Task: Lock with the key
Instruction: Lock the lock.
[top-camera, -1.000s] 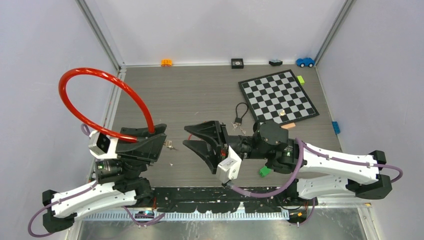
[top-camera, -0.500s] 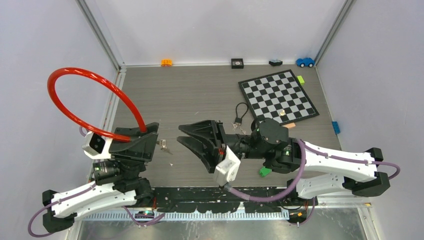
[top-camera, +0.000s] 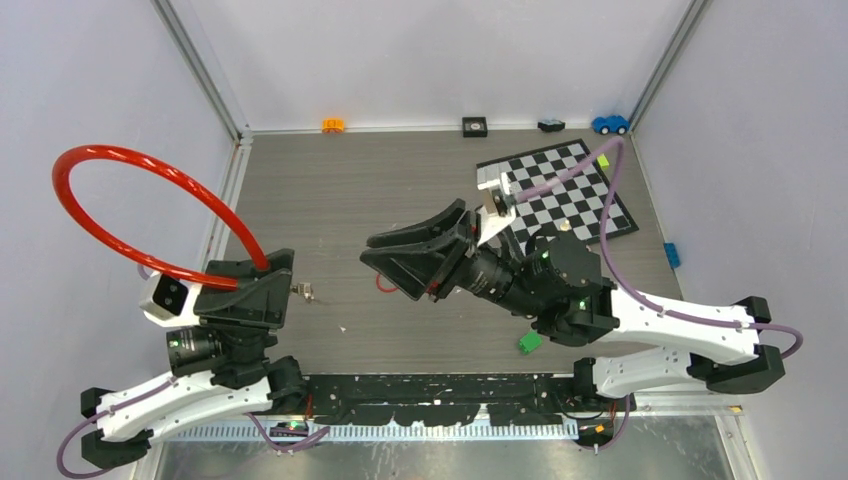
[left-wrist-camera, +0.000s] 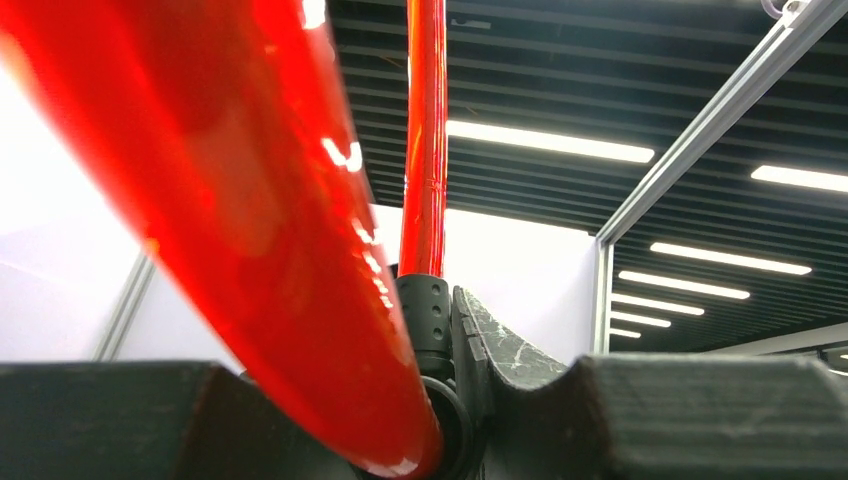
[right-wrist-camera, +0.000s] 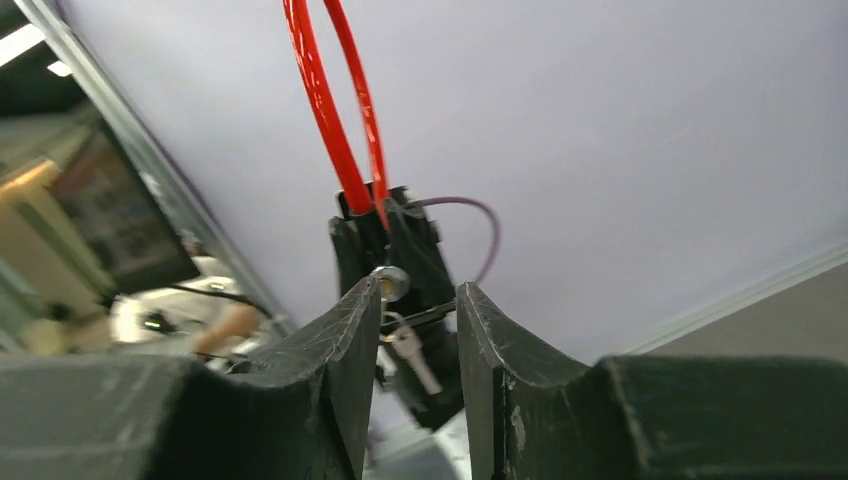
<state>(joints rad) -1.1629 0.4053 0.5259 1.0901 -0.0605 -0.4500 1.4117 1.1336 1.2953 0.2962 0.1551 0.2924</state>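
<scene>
**Red cable lock clamped at left, key faced by parted right jaws**

Red cable lock (top-camera: 135, 155) is seen gripped by the left gripper (top-camera: 283, 290) at the near-left of the table (top-camera: 380, 190). The fingers are clenched on the lock's black end. The loop is carried up and out to the left, well off the tabletop.

Key (top-camera: 302, 292) is spotted sticking out of that black end on the gripper's right side, pointed toward mid-table. In the right wrist view a small metal piece is seen hanging just under it.

Right gripper (top-camera: 372, 252) is held approx. mid-table, raised and aimed left at the key but apart from it. Its jaws are parted and nothing is grasped. From the right wrist cam the key is framed in the gap between the two fingertips, some way off, w/ the red loop rising behind.

Chessboard (top-camera: 560, 195) is left lying at far right, partly covered by the right arm. Green block (top-camera: 529, 342) is noted near the front edge, beside that arm.
</scene>
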